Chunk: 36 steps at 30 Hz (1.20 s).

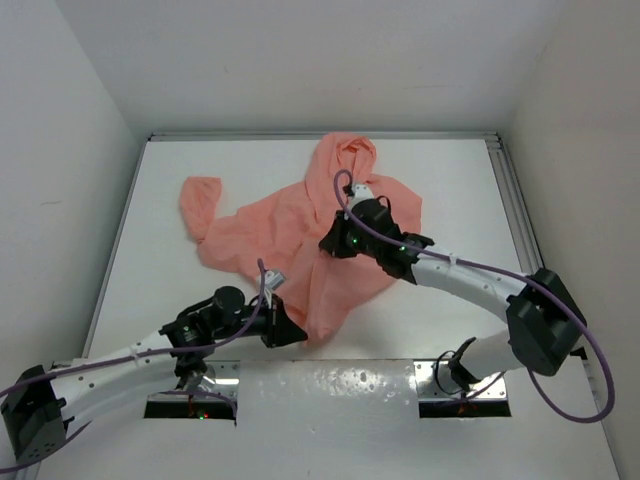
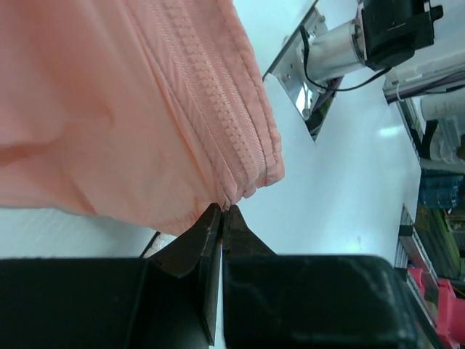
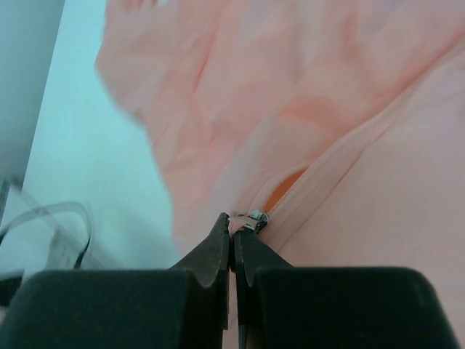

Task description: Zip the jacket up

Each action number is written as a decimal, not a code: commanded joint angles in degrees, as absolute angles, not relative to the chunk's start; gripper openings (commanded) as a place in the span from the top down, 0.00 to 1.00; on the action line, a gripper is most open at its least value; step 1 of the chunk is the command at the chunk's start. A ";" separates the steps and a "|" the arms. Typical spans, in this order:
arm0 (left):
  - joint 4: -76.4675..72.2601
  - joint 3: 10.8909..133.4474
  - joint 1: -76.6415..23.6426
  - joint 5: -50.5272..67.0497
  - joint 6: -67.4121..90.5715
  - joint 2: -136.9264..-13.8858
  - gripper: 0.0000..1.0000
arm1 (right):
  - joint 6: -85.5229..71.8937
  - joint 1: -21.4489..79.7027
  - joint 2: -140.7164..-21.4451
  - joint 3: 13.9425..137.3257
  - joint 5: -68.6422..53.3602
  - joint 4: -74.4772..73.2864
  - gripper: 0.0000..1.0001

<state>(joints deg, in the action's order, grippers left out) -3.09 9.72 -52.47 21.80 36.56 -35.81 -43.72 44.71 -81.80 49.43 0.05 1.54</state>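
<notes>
While the left end effector [image 2: 221, 218] clamps the jacket [image 1: 270, 232] hem, the right end effector [image 3: 234, 231], clamped on the zipper pull [image 3: 256, 220], should draw it toward the far edge.

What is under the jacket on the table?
The white table shows all around the jacket, which rests on it. Whatever the cloth covers cannot be seen. The left hand pinches its bottom corner, the right hand its zipper line.

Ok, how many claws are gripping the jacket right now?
2. The left claw is shut on the jacket at its hem, where the zipper ends; the right claw is shut on it at the zipper slider, further up.
</notes>
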 commanded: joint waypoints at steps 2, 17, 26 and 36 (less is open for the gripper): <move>4.38 15.11 -53.26 19.43 35.25 -29.73 1.00 | -37.91 37.02 -83.39 54.57 11.21 12.30 1.00; 27.33 33.30 -53.26 2.73 32.61 -14.68 1.00 | -27.87 14.07 -112.32 94.81 24.26 10.19 1.00; 27.87 34.90 -53.17 -1.57 32.78 -16.16 1.00 | -26.71 12.83 -113.67 98.81 15.96 9.05 1.00; 17.16 37.88 -53.17 -12.73 31.03 -31.27 0.70 | -31.03 18.37 -87.68 75.07 3.87 0.19 0.01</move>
<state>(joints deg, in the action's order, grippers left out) 24.14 34.63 -52.84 -7.86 32.10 -27.70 -30.89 16.23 -97.78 76.69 7.66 1.83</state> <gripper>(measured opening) 0.240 0.973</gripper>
